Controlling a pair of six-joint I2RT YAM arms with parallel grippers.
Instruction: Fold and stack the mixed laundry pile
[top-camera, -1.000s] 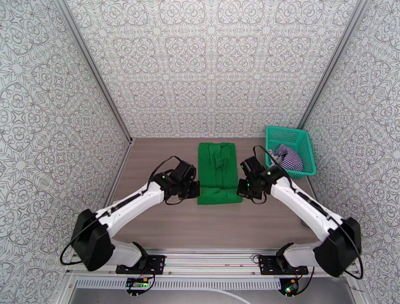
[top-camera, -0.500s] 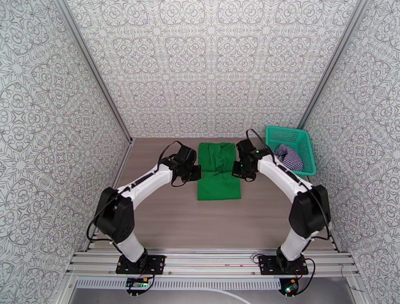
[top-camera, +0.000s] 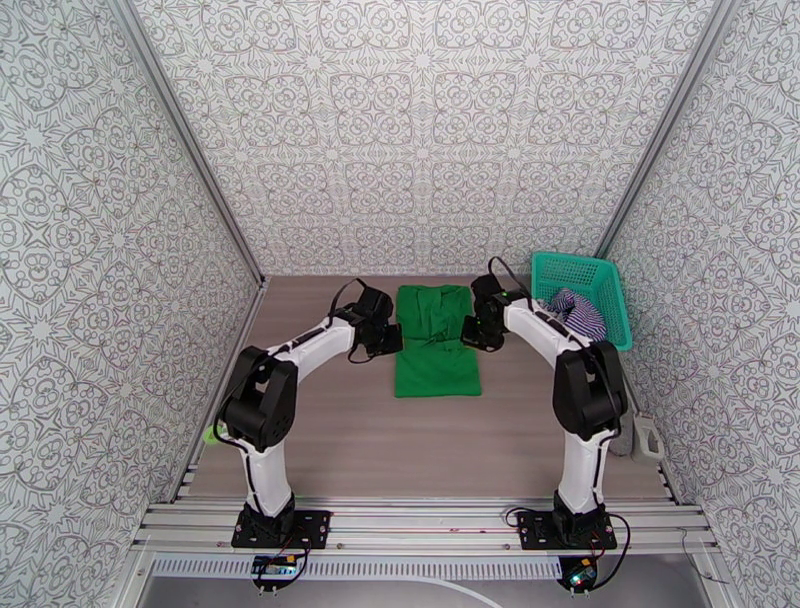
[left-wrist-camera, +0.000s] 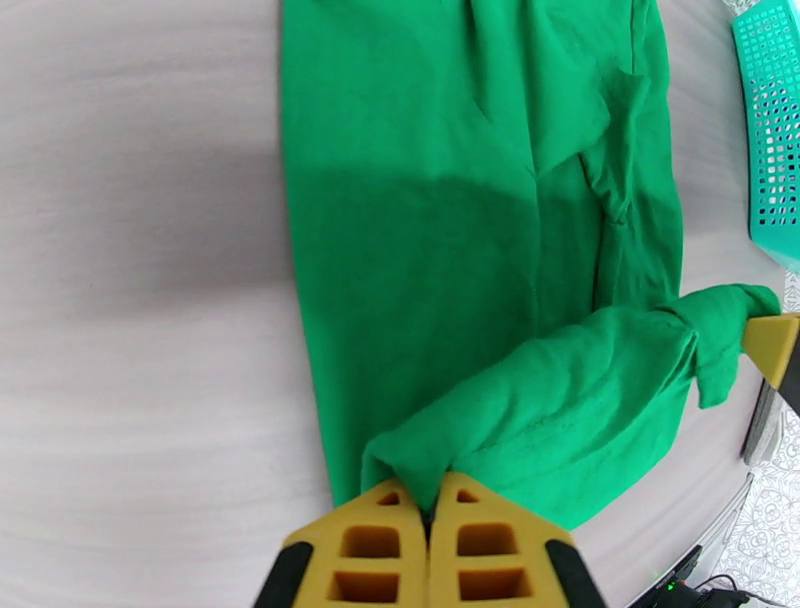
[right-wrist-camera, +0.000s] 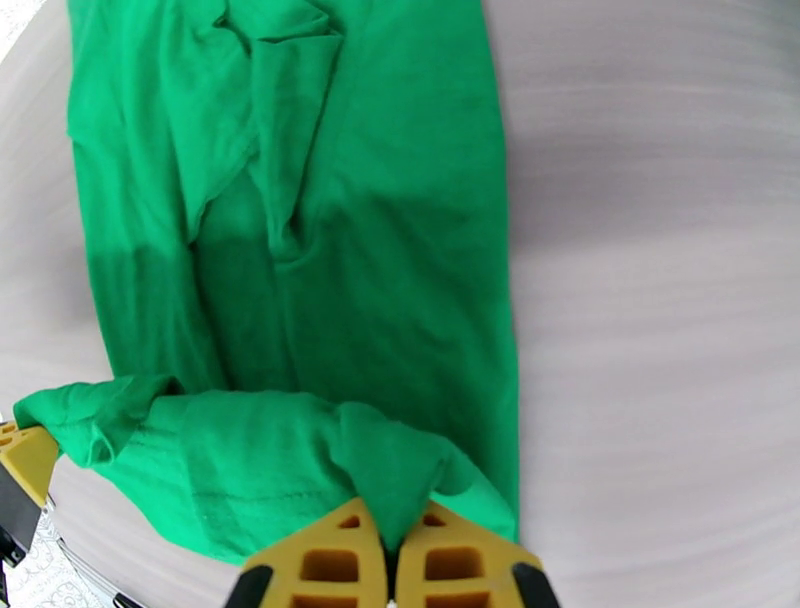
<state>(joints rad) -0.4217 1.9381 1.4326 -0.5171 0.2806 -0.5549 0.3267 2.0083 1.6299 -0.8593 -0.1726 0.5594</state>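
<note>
Wood-grain table (top-camera: 400, 450), patterned walls (top-camera: 430, 130) on three sides. Left jaws and right jaws each clamped on shirt (top-camera: 437, 370) edge.

We record: T-shirt (top-camera: 436, 340), plain bright green, at both pincers' tips. Left gripper (left-wrist-camera: 430, 497) and right gripper (right-wrist-camera: 392, 532), mustard-yellow. Basket (top-camera: 613, 300), teal mesh, beyond the right pincer; within, striped top (top-camera: 578, 312), purple-and-white. Table (top-camera: 330, 440), grey-brown woodgrain. Walls (top-camera: 420, 130), grey-on-white ornamental pattern.

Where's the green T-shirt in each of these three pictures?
Top external: green T-shirt at centre, between both arms.
Left wrist: T-shirt centre to right, hem pinched by left gripper.
Right wrist: T-shirt left and centre, hem pinched by right gripper.
Shared landmark: the lifted hem.
</note>
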